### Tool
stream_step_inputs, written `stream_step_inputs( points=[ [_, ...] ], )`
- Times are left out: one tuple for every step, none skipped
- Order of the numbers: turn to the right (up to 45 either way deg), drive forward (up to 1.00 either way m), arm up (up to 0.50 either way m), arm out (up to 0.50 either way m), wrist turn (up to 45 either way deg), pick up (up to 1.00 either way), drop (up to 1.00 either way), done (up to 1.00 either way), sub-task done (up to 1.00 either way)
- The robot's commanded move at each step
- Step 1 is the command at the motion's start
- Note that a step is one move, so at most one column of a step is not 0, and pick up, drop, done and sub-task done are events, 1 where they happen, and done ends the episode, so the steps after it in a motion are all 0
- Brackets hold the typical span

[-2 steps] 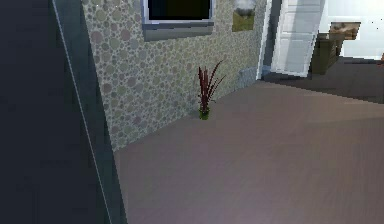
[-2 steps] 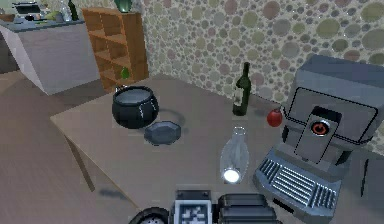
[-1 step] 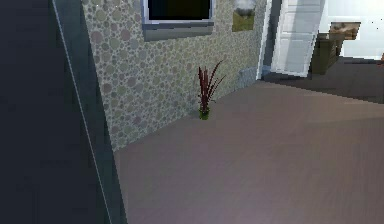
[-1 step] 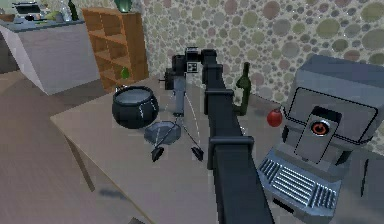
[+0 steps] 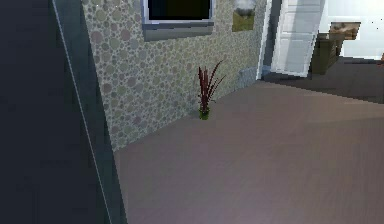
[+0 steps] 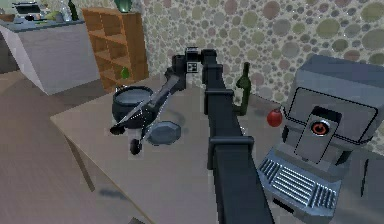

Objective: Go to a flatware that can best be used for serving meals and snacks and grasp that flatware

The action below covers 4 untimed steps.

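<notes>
Tabletop (image 6: 95,128) with grey plate (image 6: 166,132), end effector (image 6: 127,134) near dark pot (image 6: 131,98), hold on anything unclear

Gripper (image 6: 128,130): angled down-left from the wrist (image 6: 192,70).
Arm (image 6: 228,140): extended, bar lying right of gripper.
Hold: cannot tell.

Table (image 6: 105,160) with a bare top on its near left part. Farther in, a dark pot (image 6: 133,100) and a grey plate (image 6: 167,133) sit close together, left of the arm (image 6: 228,140). Right of the arm, a bottle (image 6: 243,88), a red apple (image 6: 273,118) and a bulky grey machine (image 6: 330,110) crowd the surface. Ahead, open floor (image 5: 260,150); a plant (image 5: 206,92) stands by the pebbled wall (image 5: 150,80), and a dark panel (image 5: 40,120) blocks the left.
</notes>
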Motion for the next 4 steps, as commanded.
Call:
stream_step_inputs(
  points=[
    [0.0,0.0,0.0,0.0,45.0,0.0,0.0,0.0,0.0],
    [0.0,0.0,0.0,0.0,45.0,0.0,0.0,0.0,0.0],
    [0.0,0.0,0.0,0.0,21.0,0.0,0.0,0.0,0.0],
    [0.0,0.0,-0.3,0.0,0.0,0.0,0.0,0.0,0.0]
  ],
)
